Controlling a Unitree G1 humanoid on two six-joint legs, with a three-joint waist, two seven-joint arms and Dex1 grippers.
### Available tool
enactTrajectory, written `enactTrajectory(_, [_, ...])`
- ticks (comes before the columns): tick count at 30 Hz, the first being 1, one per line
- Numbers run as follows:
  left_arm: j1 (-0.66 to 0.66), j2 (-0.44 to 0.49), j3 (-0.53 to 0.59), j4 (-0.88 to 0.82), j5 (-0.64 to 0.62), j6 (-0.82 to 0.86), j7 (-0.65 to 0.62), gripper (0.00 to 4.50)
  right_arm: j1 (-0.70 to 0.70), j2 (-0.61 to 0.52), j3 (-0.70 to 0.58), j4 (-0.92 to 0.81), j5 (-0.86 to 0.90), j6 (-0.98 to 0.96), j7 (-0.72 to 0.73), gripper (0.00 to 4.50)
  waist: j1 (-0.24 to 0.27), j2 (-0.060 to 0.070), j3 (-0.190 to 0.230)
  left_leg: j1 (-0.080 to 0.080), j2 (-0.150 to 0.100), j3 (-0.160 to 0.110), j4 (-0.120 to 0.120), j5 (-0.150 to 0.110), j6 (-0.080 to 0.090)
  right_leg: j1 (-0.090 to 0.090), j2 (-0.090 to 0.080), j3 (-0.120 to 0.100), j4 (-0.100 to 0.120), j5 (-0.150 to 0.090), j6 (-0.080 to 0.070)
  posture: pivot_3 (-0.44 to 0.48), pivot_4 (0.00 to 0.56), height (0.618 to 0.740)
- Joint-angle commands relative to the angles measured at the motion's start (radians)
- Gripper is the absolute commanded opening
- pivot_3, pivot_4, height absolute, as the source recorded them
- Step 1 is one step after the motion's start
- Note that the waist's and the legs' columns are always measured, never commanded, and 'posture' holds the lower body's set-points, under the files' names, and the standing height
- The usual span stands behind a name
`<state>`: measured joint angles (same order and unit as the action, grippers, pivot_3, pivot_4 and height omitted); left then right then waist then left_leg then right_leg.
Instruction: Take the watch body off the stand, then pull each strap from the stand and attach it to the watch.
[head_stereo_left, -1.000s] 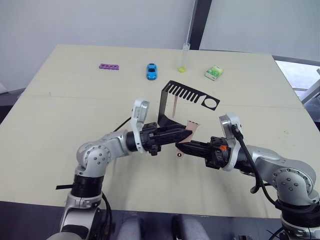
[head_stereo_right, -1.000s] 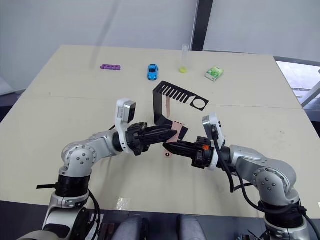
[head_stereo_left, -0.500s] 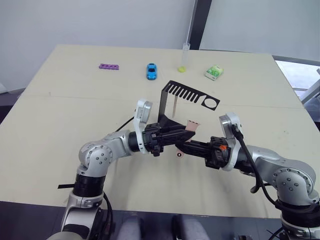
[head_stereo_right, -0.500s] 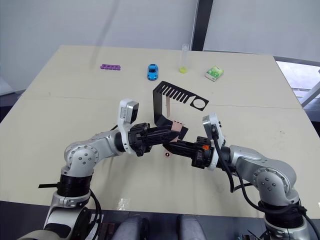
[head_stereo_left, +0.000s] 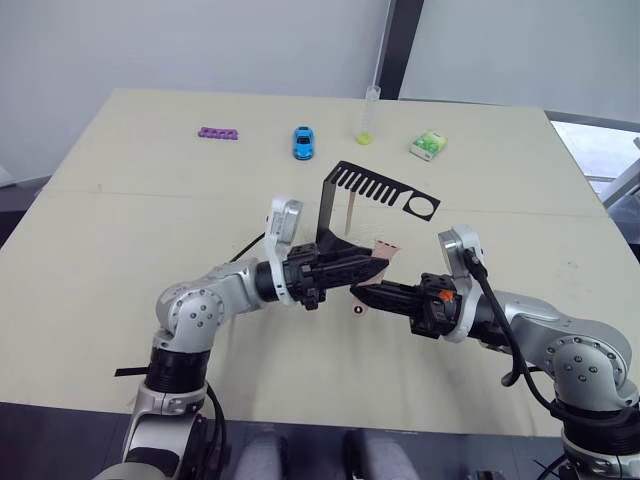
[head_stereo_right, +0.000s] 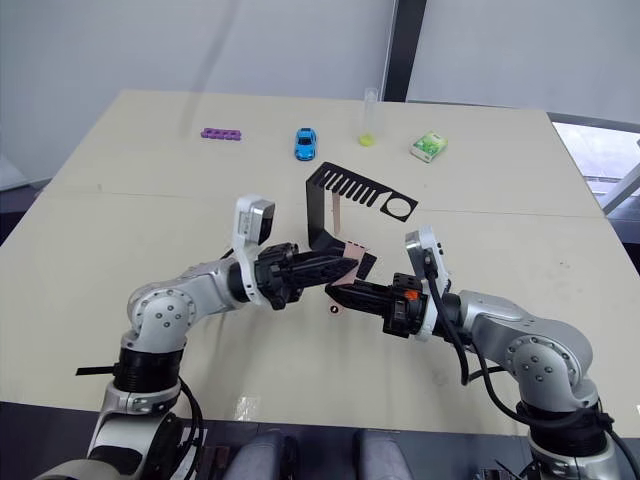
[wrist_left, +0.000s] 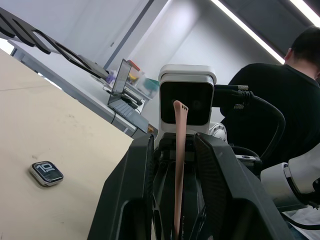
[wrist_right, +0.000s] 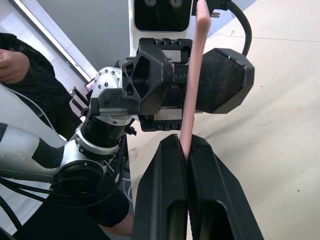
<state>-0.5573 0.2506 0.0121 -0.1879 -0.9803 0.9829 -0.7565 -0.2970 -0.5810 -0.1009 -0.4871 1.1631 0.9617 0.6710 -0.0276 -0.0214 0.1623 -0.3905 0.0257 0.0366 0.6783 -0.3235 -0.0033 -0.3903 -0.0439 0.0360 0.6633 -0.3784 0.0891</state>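
Observation:
The black stand (head_stereo_left: 324, 205) is upright at mid-table, and one pink strap (head_stereo_left: 352, 213) hangs from its comb arm. My two grippers meet tip to tip just in front of it. The right gripper (head_stereo_left: 360, 293) is shut on the other pink strap (wrist_right: 192, 90), which sticks up crosswise from its fingertips. The left gripper (head_stereo_left: 372, 265) is open, and its fingers (wrist_left: 142, 190) flank that strap (wrist_left: 178, 150) without pinching it. The watch body (wrist_left: 46, 172) lies flat on the table below the grippers, screen up.
Along the far edge sit a purple bar with holes (head_stereo_left: 217, 132), a blue toy car (head_stereo_left: 302, 142), a tube with yellow liquid (head_stereo_left: 367, 115) and a green-and-white packet (head_stereo_left: 428, 146). A person in black (wrist_left: 270, 100) is on my side of the table.
The left gripper pushed a little toward the right gripper, then eased back slightly. The right arm and the strap it holds have stayed put.

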Motion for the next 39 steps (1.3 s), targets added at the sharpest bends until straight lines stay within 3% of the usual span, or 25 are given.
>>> enactTrajectory(1, [-0.012, -0.007, 0.008, -0.027, -0.029, -0.006, -0.005, 1.42, 0.000, -0.006, -0.019, -0.030, 0.026, -0.012, -0.005, 0.00, 0.000, 0.000, 0.000, 0.000, 0.000, 0.000, 0.000, 0.000, 0.000, 0.000, 0.000, 0.000, 0.000, 0.000, 0.000, 0.000, 0.150, 0.740])
enactTrajectory(24, [-0.013, -0.008, 0.017, -0.020, -0.044, -0.005, -0.001, 1.42, 0.002, -0.010, -0.029, -0.023, 0.037, -0.011, -0.008, 0.00, 0.000, 0.000, 0.000, 0.000, 0.000, 0.000, 0.000, 0.000, 0.000, 0.000, 0.000, 0.000, 0.000, 0.000, 0.000, 0.000, 0.150, 0.740])
enactTrajectory(28, [-0.009, -0.017, 0.029, -0.025, -0.069, 0.001, -0.001, 0.12, 0.002, -0.010, -0.029, -0.024, 0.040, -0.010, -0.009, 0.00, 0.000, 0.000, 0.000, 0.000, 0.000, 0.000, 0.000, 0.000, 0.000, 0.000, 0.000, 0.000, -0.001, 0.000, 0.000, 0.000, 0.150, 0.740])
enactTrajectory(39, [0.004, -0.020, 0.015, -0.037, -0.086, 0.005, 0.006, 0.05, 0.000, -0.009, -0.033, -0.032, 0.054, -0.010, -0.019, 0.00, 0.000, 0.000, 0.000, 0.000, 0.000, 0.000, 0.000, 0.000, 0.000, 0.000, 0.000, 0.000, -0.001, 0.000, 0.000, 0.000, 0.150, 0.740])
